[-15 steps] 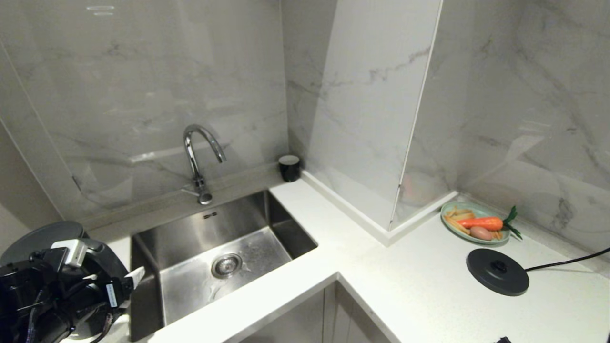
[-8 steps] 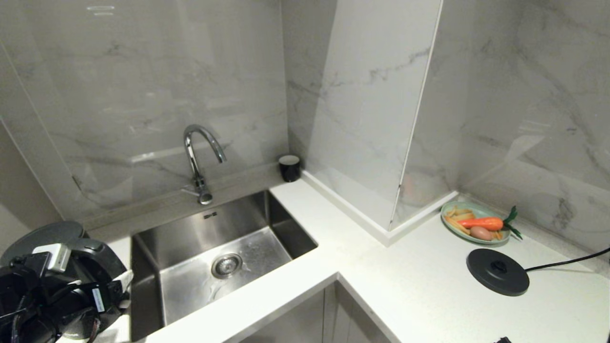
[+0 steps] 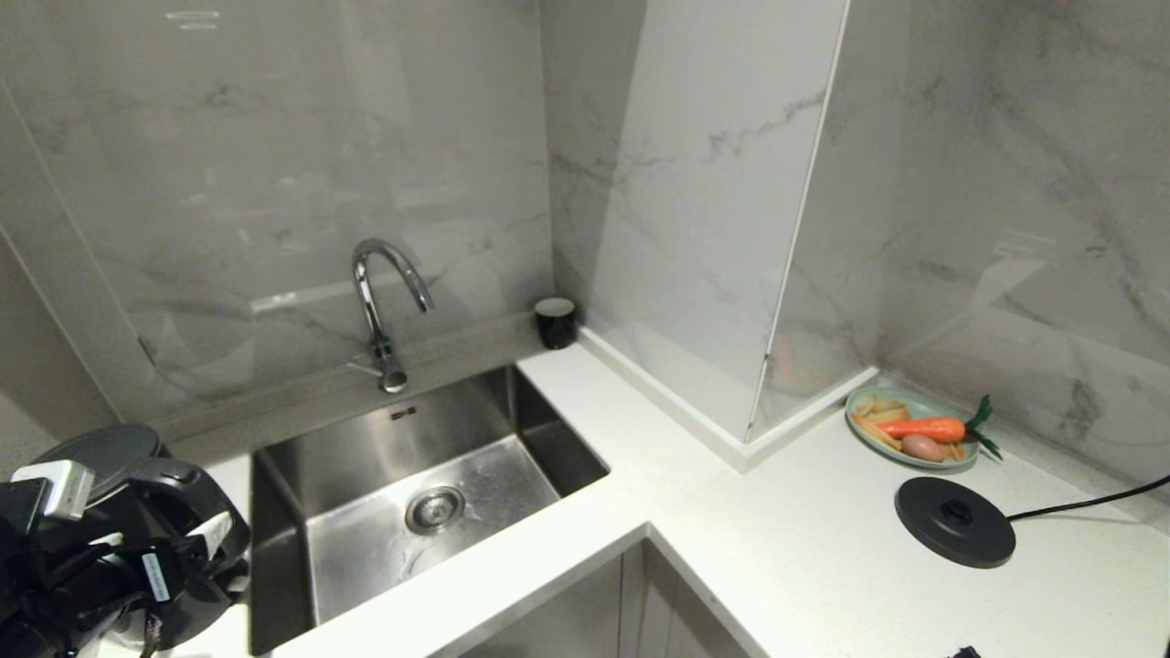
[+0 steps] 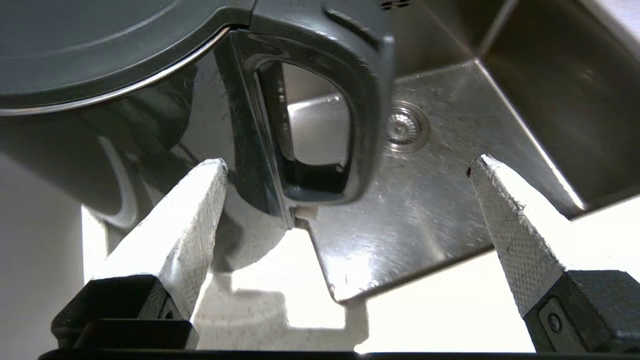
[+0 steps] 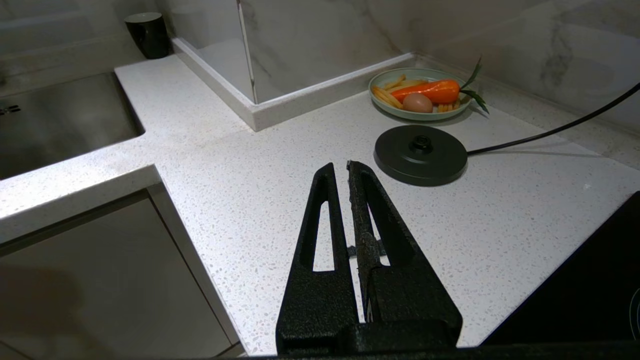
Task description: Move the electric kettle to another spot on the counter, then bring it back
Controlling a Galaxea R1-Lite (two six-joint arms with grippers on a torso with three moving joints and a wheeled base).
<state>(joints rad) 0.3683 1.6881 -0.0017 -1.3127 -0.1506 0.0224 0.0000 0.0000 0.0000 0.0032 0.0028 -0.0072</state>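
— Where's the kettle (image 4: 150, 75)?
— On the counter (image 4: 425, 320) left of the sink (image 3: 411, 484), its handle just ahead of the left gripper (image 4: 345, 170), whose fingers (image 4: 190, 210) are spread, holding nothing.
— The right gripper (image 5: 341, 169)?
— Closed.

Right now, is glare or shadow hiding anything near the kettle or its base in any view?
Left wrist view: the electric kettle is dark and mirror-glossy, with a hard shadow on the counter beneath it. Head view: soft reflections on the marble wall. Right wrist view: even light, power base clear.
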